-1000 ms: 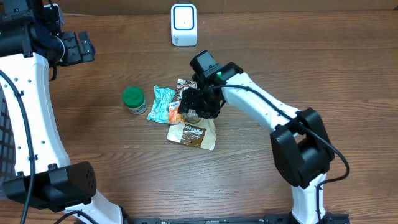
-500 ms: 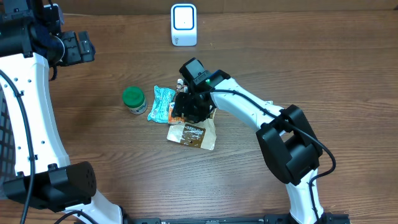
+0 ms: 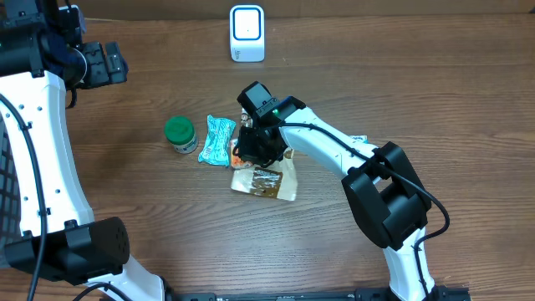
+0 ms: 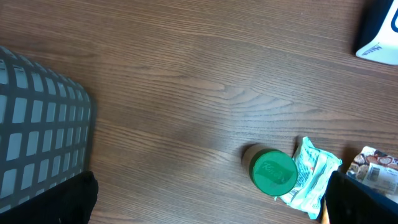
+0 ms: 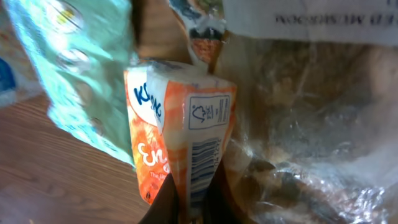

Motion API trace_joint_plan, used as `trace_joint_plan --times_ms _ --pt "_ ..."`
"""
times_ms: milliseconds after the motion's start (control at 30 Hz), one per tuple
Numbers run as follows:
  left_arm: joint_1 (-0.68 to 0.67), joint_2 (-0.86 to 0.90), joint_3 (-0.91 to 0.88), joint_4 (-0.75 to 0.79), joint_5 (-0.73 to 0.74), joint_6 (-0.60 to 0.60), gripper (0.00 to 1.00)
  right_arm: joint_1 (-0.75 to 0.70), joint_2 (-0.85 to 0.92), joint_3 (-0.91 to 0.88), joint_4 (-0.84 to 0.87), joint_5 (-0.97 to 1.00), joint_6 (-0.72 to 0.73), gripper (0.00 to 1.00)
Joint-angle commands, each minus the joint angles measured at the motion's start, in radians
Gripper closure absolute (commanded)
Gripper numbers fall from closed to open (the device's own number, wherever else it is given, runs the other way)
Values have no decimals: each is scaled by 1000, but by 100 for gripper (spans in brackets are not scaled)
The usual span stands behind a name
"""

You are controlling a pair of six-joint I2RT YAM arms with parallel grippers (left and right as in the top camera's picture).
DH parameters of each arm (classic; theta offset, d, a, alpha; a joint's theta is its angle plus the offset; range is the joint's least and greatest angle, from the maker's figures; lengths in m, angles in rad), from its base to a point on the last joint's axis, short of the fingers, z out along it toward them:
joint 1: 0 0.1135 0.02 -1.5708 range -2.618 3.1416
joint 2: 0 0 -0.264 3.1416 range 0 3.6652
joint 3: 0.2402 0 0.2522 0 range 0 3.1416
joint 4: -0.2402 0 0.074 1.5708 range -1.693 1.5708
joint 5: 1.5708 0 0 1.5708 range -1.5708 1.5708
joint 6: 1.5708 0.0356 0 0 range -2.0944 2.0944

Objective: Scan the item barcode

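Landmark: green-lidded jar (image 3: 179, 132), upright on the wooden counter (image 3: 418, 84).

- Right pincer (image 3: 253, 149): down in the heap of packets on the far side of the jar from the left arm. Wrist view shows its dark fingers (image 5: 163, 205) clenched on the lower edge of the orange packet (image 5: 186, 143). Only the finger tips are in frame.
- Orange packet from overhead (image 3: 236, 154): mostly hidden under the pincer, a sliver showing past the teal packet (image 3: 219, 140), which lies just beside the jar.
- Barcode (image 5: 202, 165): on the packet's white side panel, its lower end cut off by the fingers. Print partly readable, blurred.
- Brown pouch (image 3: 266, 182): beyond the orange packet from the jar, its top edge under the pincer. In the wrist view only a blurred glossy wrapper shows.
- White scanner (image 3: 247, 33): well apart from the jar, towards the counter's back edge.
- Left pincer (image 3: 107, 64): released, jaws wide, well apart from the jar. Its wrist view shows its jaws only as dark corners.
- Grey mesh basket (image 4: 37, 124): cropped at the frame edge.
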Motion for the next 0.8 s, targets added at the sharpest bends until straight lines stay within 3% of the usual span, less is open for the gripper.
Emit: trace_joint_plan --times_ms 0,200,333,567,767 --pt "-2 9 -2 0 8 26 1 -1 -61 52 -25 30 -74 96" --pt "-2 9 -3 0 8 26 0 19 -186 85 -87 156 -153 96" --pt "-2 9 -3 0 8 26 0 31 -238 85 -180 384 -153 96" --pt "-2 9 -2 0 8 26 0 35 -197 70 -398 869 -65 96" --pt "-2 9 -2 0 8 26 0 34 -81 70 -472 918 -55 96"
